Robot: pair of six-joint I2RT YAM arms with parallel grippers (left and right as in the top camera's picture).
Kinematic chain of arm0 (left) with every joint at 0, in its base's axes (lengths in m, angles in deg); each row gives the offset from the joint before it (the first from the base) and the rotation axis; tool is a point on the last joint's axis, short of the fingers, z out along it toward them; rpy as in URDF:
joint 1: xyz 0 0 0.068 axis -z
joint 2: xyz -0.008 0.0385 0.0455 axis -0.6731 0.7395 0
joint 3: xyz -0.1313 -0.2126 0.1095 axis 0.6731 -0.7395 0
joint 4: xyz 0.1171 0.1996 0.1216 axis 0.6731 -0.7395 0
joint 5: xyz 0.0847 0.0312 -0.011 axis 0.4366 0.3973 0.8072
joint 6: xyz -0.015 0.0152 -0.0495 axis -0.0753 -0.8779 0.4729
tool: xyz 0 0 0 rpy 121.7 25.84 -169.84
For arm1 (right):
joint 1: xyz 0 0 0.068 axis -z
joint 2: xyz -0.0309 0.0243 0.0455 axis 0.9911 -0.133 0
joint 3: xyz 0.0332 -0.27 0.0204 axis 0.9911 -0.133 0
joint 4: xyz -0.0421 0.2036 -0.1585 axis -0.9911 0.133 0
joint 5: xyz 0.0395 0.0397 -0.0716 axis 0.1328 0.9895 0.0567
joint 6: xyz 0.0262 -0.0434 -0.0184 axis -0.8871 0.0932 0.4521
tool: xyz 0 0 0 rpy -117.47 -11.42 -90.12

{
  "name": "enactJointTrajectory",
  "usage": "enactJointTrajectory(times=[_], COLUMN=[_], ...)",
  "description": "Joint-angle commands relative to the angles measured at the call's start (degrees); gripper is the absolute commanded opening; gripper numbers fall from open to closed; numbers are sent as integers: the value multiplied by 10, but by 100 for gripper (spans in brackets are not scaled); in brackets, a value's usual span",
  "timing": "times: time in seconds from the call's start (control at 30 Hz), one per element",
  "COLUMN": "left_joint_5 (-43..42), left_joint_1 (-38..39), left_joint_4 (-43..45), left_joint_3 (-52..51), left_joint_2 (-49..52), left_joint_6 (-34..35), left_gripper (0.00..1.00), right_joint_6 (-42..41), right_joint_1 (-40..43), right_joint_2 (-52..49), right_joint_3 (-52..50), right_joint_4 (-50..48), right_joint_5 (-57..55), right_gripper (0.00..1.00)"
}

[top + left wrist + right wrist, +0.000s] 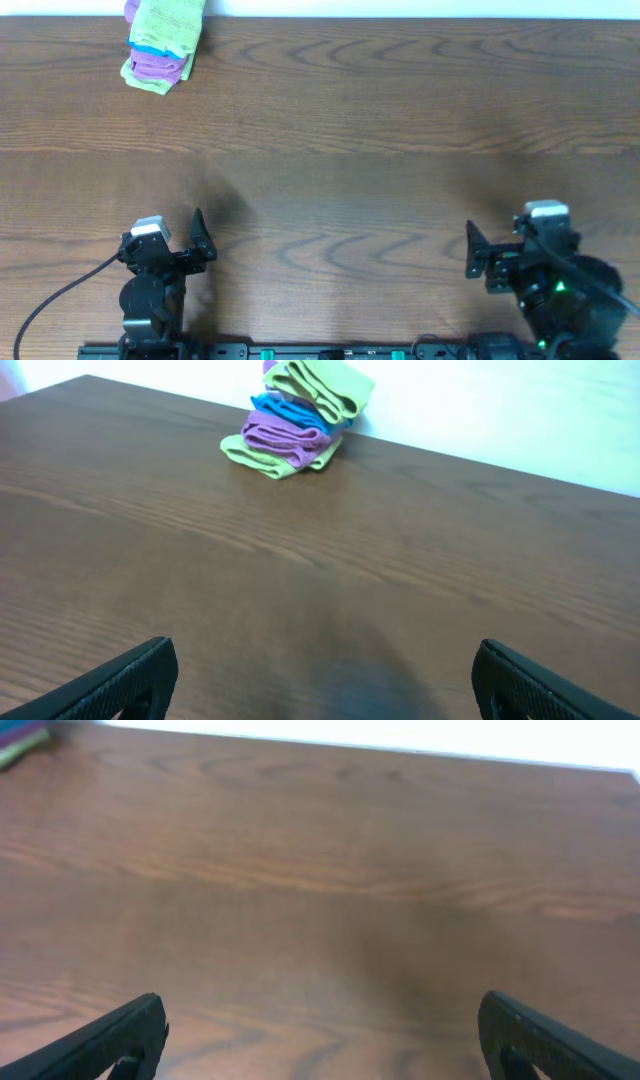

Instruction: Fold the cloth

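Note:
A stack of folded cloths [160, 45], green, blue and purple, sits at the far left back edge of the wooden table [360, 150]. It shows in the left wrist view [295, 418] far ahead, and a sliver of it shows at the top left corner of the right wrist view [20, 738]. My left gripper [325, 680] is open and empty near the front left edge. My right gripper [320, 1040] is open and empty near the front right edge. Both are far from the stack.
The table's back edge meets a white wall [420, 8]. A black cable [50, 300] runs from the left arm's wrist.

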Motion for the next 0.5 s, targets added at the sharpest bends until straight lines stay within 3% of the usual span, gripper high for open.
enactJointTrajectory(times=[0.0, 0.23, 0.47], left_joint_5=[4, 4, 4], left_joint_1=[2, 2, 2], left_joint_4=[-3, -3, -3], left_joint_3=[-15, -14, -14], left_joint_2=[-4, -4, -4], left_joint_6=[-9, -9, -9], left_gripper=[95, 95, 95], right_joint_6=[6, 6, 7], right_joint_1=[9, 17, 17], right_joint_2=[62, 203, 227], right_joint_3=[-79, -220, -270], right_joint_4=[-29, -55, -55], right_joint_5=[11, 11, 10], right_gripper=[99, 99, 99])
